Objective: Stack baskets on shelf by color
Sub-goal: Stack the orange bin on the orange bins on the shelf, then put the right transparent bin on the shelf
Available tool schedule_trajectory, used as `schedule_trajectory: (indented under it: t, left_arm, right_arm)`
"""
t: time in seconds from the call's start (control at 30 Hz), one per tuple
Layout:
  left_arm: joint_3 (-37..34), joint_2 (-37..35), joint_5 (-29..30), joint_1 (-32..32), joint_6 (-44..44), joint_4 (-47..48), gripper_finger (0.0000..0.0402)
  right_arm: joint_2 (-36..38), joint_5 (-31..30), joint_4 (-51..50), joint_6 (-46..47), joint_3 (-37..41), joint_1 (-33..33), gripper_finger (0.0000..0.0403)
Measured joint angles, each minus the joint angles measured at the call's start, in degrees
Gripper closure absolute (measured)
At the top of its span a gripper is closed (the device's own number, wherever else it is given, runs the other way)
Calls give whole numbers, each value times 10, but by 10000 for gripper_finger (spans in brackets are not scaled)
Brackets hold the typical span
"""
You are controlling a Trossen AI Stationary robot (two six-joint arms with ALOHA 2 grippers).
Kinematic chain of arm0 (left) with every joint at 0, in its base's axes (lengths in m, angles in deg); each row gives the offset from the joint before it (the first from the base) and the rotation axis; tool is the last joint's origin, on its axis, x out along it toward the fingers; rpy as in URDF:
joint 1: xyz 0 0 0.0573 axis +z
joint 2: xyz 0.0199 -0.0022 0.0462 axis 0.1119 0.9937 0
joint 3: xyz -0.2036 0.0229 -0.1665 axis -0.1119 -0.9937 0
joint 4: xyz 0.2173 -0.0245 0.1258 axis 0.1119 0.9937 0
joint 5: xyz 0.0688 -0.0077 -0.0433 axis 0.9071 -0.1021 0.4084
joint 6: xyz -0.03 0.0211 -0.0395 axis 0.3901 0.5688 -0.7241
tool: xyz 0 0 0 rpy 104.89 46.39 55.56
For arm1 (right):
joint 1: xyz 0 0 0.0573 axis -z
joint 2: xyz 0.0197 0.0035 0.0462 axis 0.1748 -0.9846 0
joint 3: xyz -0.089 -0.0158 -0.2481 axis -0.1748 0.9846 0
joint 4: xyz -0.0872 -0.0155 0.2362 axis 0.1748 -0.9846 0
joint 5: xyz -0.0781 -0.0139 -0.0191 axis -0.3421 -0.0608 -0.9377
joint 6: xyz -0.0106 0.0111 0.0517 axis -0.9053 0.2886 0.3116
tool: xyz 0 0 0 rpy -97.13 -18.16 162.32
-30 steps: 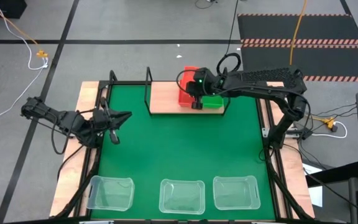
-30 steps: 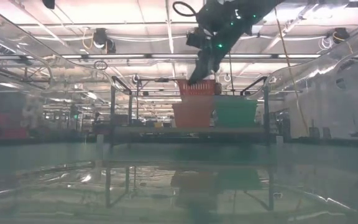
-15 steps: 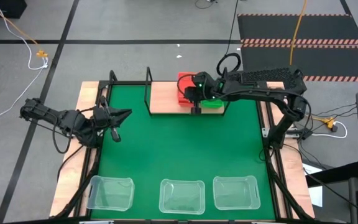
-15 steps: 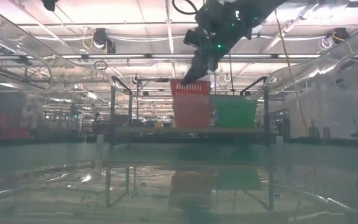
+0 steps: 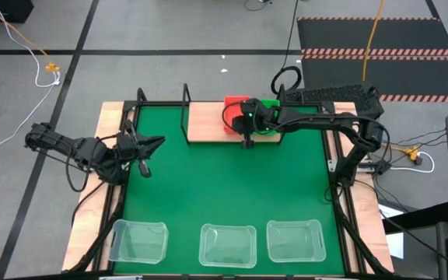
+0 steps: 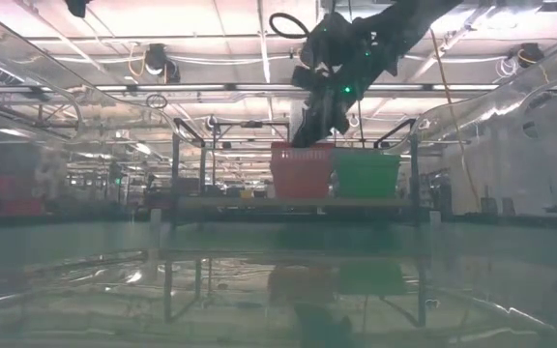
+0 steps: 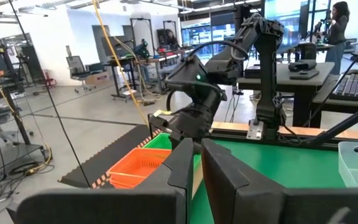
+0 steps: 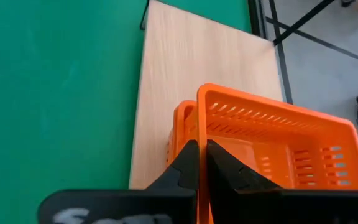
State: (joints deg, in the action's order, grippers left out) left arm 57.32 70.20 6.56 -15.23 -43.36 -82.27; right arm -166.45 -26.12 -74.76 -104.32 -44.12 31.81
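— Right gripper (image 5: 245,134) status?
— Clenched on the top red-orange basket's (image 8: 272,149) rim, atop its stack on the shelf (image 5: 206,122), beside the green baskets (image 6: 366,176).
— Remaining?
— Three clear baskets (image 5: 227,245) on the worktop (image 5: 216,187); left gripper (image 5: 144,148) idle, fingers together.
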Motion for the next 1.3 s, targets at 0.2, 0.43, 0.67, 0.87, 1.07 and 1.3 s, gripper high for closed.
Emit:
schedule_trajectory:
  t: [0.2, 0.43, 0.67, 0.87, 1.07, 1.3]
  left_arm:
    - [0, 0, 0, 0, 0, 0, 364]
    - [0, 0, 0, 0, 6, -7, 364]
    - [0, 0, 0, 0, 0, -10, 364]
    - [0, 0, 0, 0, 6, -3, 364]
    - [0, 0, 0, 0, 22, -17, 364]
    - [0, 9, -12, 2, 72, -73, 364]
  right_arm:
    - [0, 4, 14, 29, 12, -6, 391]
    - [0, 1, 51, 103, 12, -12, 310]
    - [14, 0, 39, 92, 12, -15, 261]
    - [69, 38, 43, 120, 12, -34, 263]
    - [121, 106, 41, 180, 11, -105, 273]
    - [122, 87, 30, 228, 11, -244, 273]
